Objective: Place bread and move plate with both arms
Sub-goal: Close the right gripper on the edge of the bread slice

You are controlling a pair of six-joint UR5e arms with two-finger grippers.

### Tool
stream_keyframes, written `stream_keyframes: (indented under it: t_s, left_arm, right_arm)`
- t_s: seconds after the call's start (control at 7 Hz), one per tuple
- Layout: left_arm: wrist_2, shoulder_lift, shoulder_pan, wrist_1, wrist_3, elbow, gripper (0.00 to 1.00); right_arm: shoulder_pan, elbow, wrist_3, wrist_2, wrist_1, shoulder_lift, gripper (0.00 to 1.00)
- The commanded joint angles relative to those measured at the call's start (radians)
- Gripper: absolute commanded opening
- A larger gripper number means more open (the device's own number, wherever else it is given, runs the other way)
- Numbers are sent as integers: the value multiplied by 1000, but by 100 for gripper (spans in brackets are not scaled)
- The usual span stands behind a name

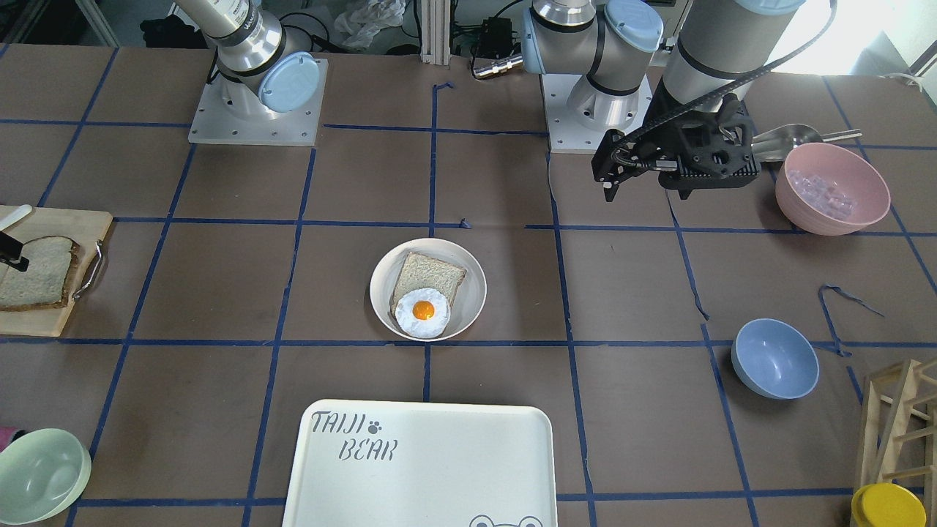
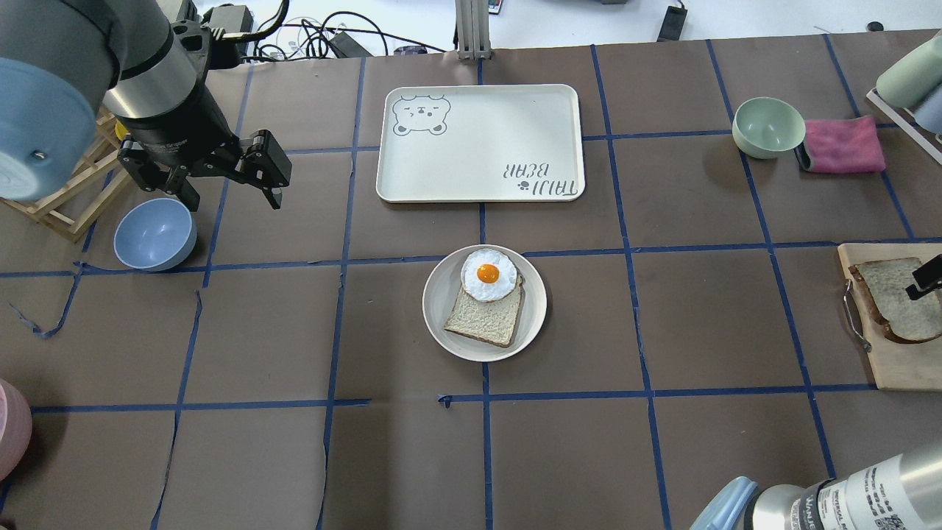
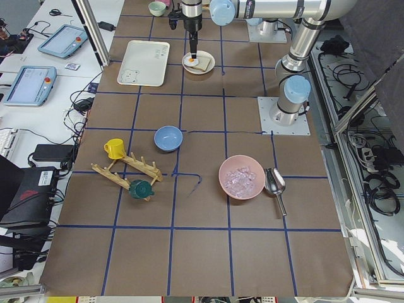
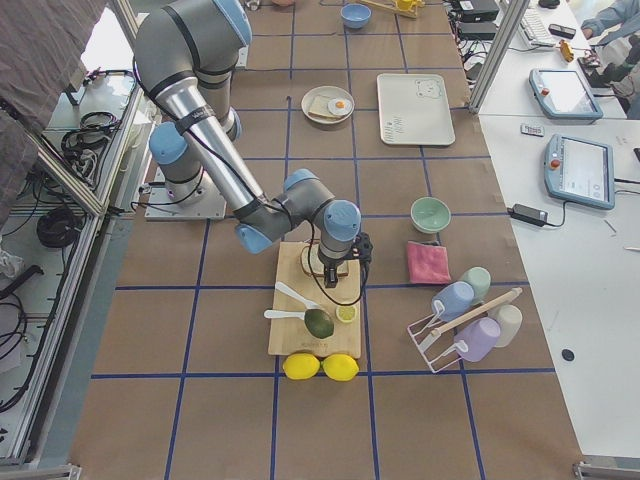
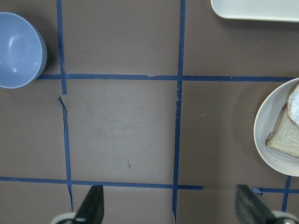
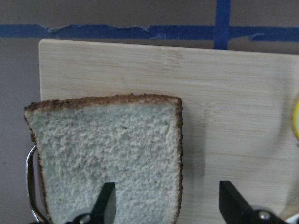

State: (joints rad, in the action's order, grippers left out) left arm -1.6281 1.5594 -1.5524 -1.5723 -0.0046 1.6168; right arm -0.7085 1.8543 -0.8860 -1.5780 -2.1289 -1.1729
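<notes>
The bread point(image 6: 112, 158) lies flat on a wooden cutting board point(image 6: 224, 93) at the table's right end; it also shows in the overhead view point(image 2: 894, 298). My right gripper point(image 6: 168, 205) is open just above it. One finger is over the slice and the other over the bare board beside its crust edge. The plate point(image 2: 438, 309) sits mid-table and holds a paler slice point(image 2: 486, 320) topped with a fried egg point(image 2: 487, 276). My left gripper point(image 2: 232, 199) is open and empty. It hovers over bare table to the plate's left, near the blue bowl point(image 2: 154, 234).
The white TAIJI BEAR tray point(image 2: 478, 110) lies beyond the plate. A green bowl point(image 2: 767, 126) and a pink cloth point(image 2: 843, 145) sit far right. A pink bowl of ice point(image 1: 832, 188), a metal scoop point(image 1: 798, 135) and a wooden rack point(image 1: 897, 432) are on the left arm's side.
</notes>
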Motion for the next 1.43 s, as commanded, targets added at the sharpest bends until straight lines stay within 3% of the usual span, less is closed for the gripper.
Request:
stream_keyframes:
  t_s: [0.0,0.14,0.43,0.86,1.29]
  left_arm:
    - [1,1,0,0,0,0,100]
    - [1,1,0,0,0,0,100]
    - [1,2,0,3,0,0,100]
    - [2,5,0,6,0,-2,100]
    - [2,5,0,6,0,-2,100]
  right_arm:
    - [1,0,2,-2,0,10,50]
    - [1,0,5,-7,0,7,27]
    - [1,-1,-5,-11,1,-2,2]
    - [3,-1,-13,-20,1,-7,0]
    - [-6,-6,-7,-20,27,-115,0]
